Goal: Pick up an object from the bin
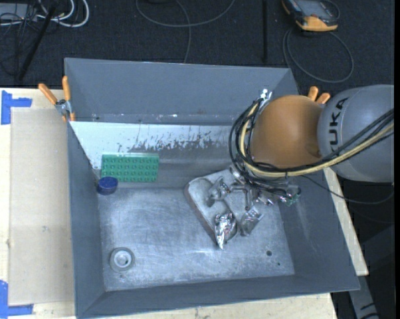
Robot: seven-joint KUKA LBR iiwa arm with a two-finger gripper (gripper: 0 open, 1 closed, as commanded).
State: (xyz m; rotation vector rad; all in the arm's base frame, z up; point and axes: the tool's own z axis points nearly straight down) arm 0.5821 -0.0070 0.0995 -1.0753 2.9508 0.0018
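Observation:
My gripper (252,199) hangs low in the right middle of the bin, below the orange wrist cover. It sits right over a pale grey flat piece (201,197) with a rounded corner, which lies on the bin floor and reaches out to the gripper's left. A small crumpled silvery bit (224,231) shows at the gripper's lower end, on or beside the pale piece; whether it is held I cannot tell.
A green studded building plate (129,168) leans at the foot of the back-left wall, with a small blue cap (107,186) just in front of it. A small clear round lid (121,258) lies near the front-left corner. The arm and cables cover the bin's right rim.

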